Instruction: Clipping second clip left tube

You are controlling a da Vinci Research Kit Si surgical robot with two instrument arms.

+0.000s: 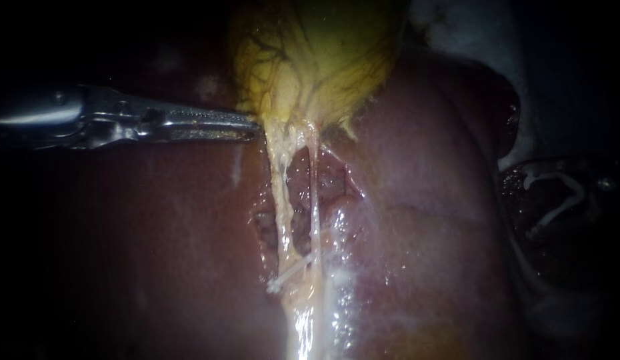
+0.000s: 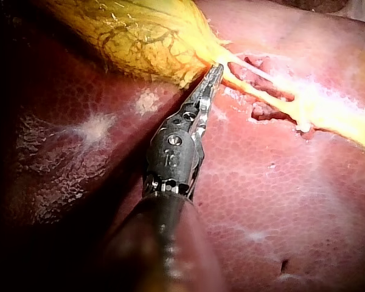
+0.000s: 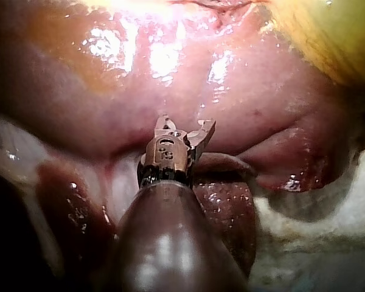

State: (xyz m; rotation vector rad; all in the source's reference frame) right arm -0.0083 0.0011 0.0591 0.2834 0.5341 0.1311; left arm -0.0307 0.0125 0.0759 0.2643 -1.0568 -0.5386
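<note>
A: Where's the pale, stringy left tube (image 1: 279,197)?
B: Below the yellow gallbladder (image 1: 317,60), running toward six o'clock. Slim silver left instrument (image 1: 253,125), pincer clenched on gallbladder; bronze-tipped right instrument (image 3: 187,125), pincer released.

Surgical lab: liver (image 1: 157,233), gallbladder (image 1: 323,53) and left instrument (image 1: 255,127).

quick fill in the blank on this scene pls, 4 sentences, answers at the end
1. The left tool grips the neck of the yellow ___.
2. From there ___ tubes run down over the liver.
3. A white ___ sits across them lower down.
4. The right tool, seen also at the right edge of the endoscope view, has ___ jaws.
Answers: gallbladder; two; clip; open.
</note>
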